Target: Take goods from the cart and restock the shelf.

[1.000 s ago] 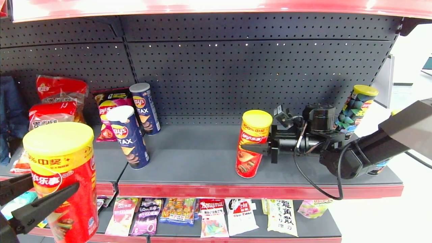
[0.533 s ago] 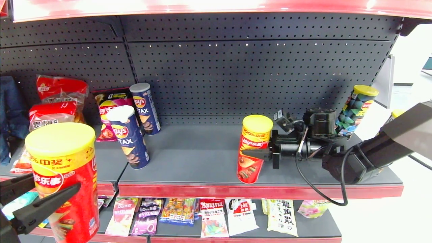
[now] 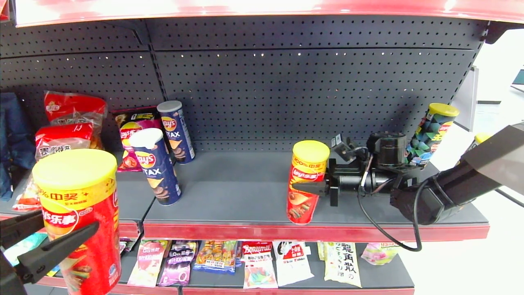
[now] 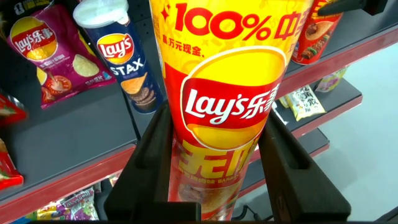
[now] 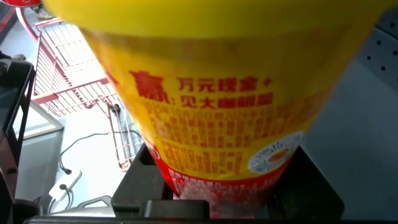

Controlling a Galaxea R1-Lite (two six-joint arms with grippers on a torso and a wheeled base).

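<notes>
- The red cylindrical chip can with a yellow plastic lid (image 3: 308, 182) stands slightly tilted near the front edge of the grey metal shelf with a red lip (image 3: 229, 196), right of centre.
- The right hand (image 3: 310, 187) is clamped around its middle from the side.
- A second red yellow-lidded chip can (image 3: 77, 217) is held upright in front of the shelf's left end, with the left hand (image 3: 49, 241) closed on its lower half.
- A dark blue white-lidded chip can (image 3: 157, 166) stands on the shelf, well to the left.
</notes>
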